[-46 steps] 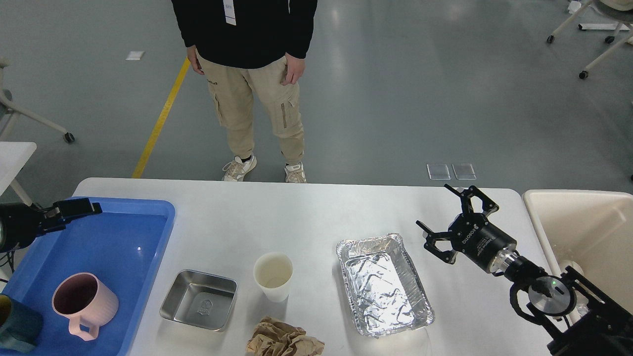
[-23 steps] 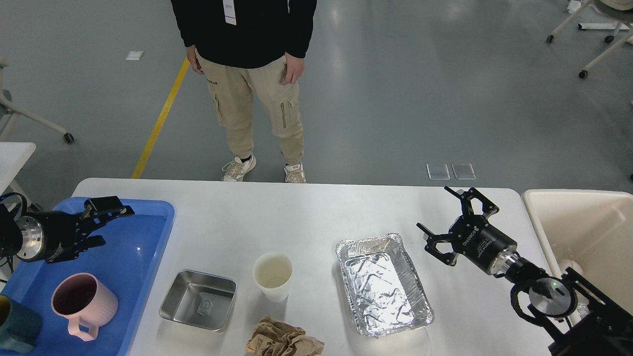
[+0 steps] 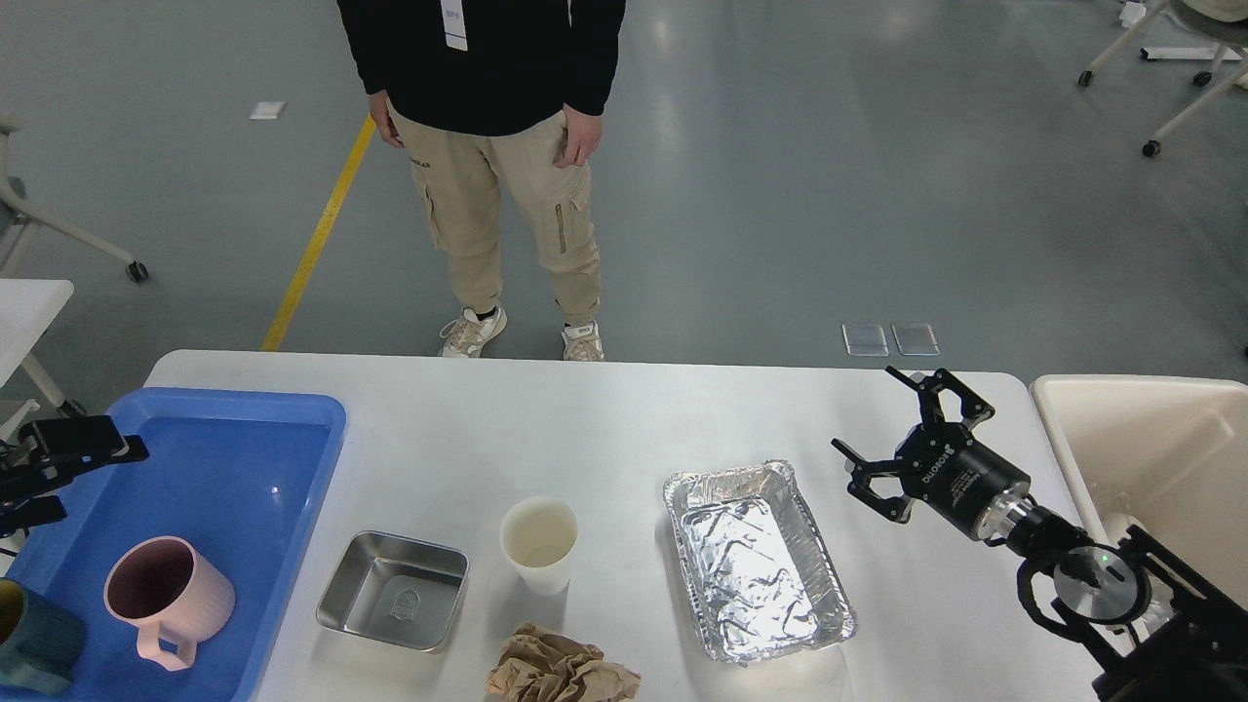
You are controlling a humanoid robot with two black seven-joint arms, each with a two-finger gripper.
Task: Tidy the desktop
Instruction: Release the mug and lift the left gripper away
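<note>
Right gripper (image 3: pixel 902 432) marked "ROBOTIQ", fingers spread, empty, above desktop (image 3: pixel 585 419) beside foil tray (image 3: pixel 756 561). Left gripper (image 3: pixel 54 468) spread, empty.

Cup (image 3: pixel 539 542) right of tin (image 3: pixel 392 591) (apart)

We note a blue tray (image 3: pixel 292 429) holding a pink mug (image 3: pixel 166 600) and a teal cup (image 3: pixel 34 648). Alongside: steel pan (image 3: pixel 392 591), paper cup (image 3: pixel 539 544), crumpled brown paper (image 3: pixel 561 670), foil tray (image 3: pixel 757 560), beige bin (image 3: pixel 1136 439), standing person (image 3: pixel 497 146).
</note>
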